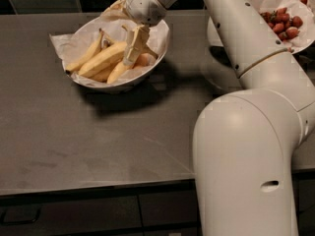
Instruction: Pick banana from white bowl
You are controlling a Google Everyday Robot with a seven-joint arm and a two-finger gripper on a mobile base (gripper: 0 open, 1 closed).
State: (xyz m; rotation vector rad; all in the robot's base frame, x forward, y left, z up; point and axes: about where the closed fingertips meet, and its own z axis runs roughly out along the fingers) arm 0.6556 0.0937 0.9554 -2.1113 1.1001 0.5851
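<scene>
- Evidently the reach is made: the gripper hangs inside the white bowl, which sits at about 10 o'clock in the view on the dark table.
- Its tip comes down at roughly 4 o'clock of the bowl's middle, among the fruit and close to the banana (the duller, brownish one lying against the right-hand side of the paper lining).
- Whether the jaws are apart or closed I cannot tell. They point down at a slant and show only as one pale bar, and I cannot say whether they are touching the banana.
- By my judgement nothing is lifted yet: the banana lies low in the bowl with the brighter yellow bananas beside it, toward 9 o'clock.
- What is left, then, is the heart of the job: a sure grip on the brownish one, a lift clear of the rim and paper, and no drag on its neighbours.
- Off at 1 o'clock, the strawberries sit behind the arm, well apart from all this.
</scene>
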